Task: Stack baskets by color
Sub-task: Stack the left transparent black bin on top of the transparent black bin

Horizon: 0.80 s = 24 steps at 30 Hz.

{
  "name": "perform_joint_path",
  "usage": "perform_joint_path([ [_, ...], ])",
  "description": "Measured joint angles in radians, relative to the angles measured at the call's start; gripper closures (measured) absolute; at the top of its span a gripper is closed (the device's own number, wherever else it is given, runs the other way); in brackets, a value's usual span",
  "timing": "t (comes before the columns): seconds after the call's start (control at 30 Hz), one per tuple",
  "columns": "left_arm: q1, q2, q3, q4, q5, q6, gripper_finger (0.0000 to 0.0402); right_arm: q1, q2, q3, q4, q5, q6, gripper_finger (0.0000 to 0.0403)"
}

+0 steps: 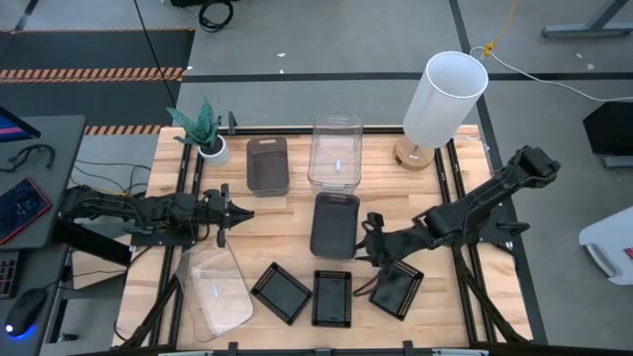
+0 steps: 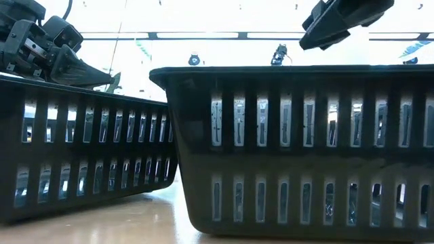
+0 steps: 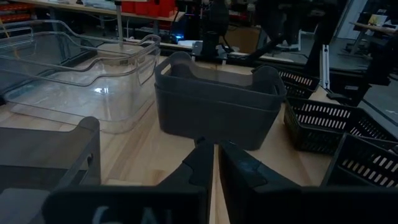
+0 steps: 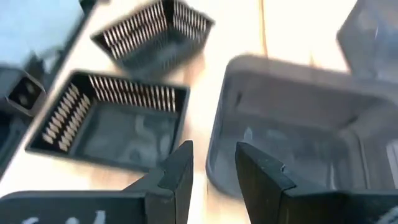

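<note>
On the wooden table stand two smoky dark-grey baskets, one in the middle point(image 1: 334, 225) and one farther back point(image 1: 267, 163). One clear basket point(image 1: 334, 148) stands at the back and another point(image 1: 216, 287) at the near left. Three black mesh trays point(image 1: 281, 293) point(image 1: 331, 297) point(image 1: 398, 289) sit in a row by the near edge. My right gripper point(image 1: 368, 237) hovers open beside the middle grey basket point(image 4: 292, 124), above the table, with nothing between its fingers point(image 4: 211, 171). My left gripper point(image 3: 214, 163) stays shut and empty at the table's left point(image 1: 232, 213).
A tall white cylinder lamp point(image 1: 440, 104) stands at the back right and a small potted plant point(image 1: 205, 133) at the back left. Bare wood lies between the far grey basket and my left gripper. In the low view, two mesh trays point(image 2: 81, 149) point(image 2: 298, 149) fill the picture.
</note>
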Motion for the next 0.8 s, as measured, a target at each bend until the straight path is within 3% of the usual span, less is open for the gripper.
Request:
perform_joint_path([
  [0.13, 0.0, 0.0, 0.0, 0.0, 0.0, 0.0, 0.0365, -0.001, -0.06, -0.143, 0.229, 0.021, -0.03, 0.0278],
  [0.3, 0.0, 0.0, 0.0, 0.025, 0.0, -0.013, 0.0372, -0.001, -0.166, -0.304, 0.367, -0.009, -0.039, 0.0279],
  [0.57, 0.001, 0.0, 0.001, 0.121, 0.0, -0.319, 0.037, -0.01, -0.32, -0.598, 0.776, -0.001, -0.027, 0.0285],
  [0.67, 0.001, 0.001, 0.024, 0.069, 0.003, -0.401, 0.0376, -0.01, -0.323, -0.662, 0.893, -0.004, -0.029, 0.0287],
  [0.8, -0.007, 0.042, 0.157, -0.074, 0.016, -0.411, 0.0393, -0.011, -0.323, -0.696, 0.935, 0.03, -0.044, 0.0289],
])
